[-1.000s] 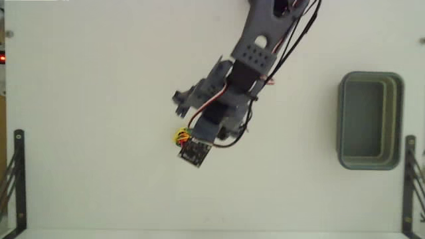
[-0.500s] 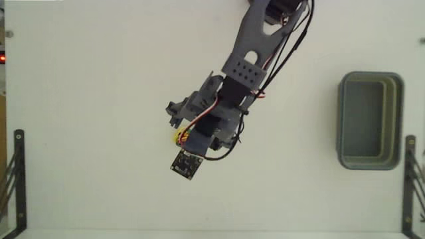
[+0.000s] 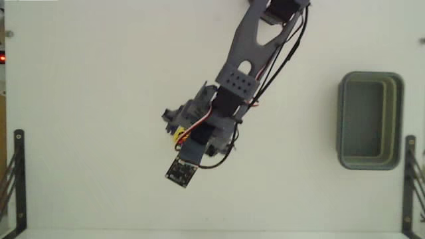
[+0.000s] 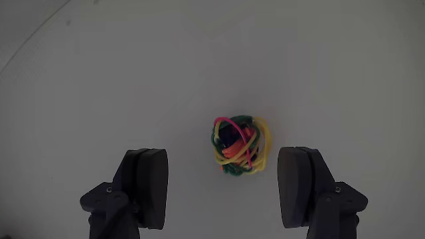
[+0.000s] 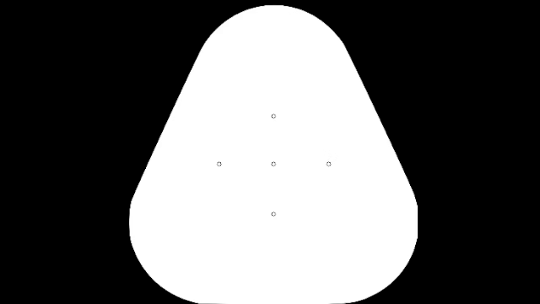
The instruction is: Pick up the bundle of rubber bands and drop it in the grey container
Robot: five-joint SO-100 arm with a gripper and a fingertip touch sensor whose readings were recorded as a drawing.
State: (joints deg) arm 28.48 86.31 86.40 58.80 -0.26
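Bundle of rubber bands (image 4: 240, 146) on table, between spread claw (image 4: 228, 188) fingers, untouched.

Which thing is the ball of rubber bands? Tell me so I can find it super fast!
Look at the big white table in the fixed view and follow the dark robot arm down to its tip. In the wrist view, between the two fingers of the open gripper, lies the bundle of rubber bands. It is a tiny tangle of yellow, red and green loops, the only colourful thing here, far from the grey container.
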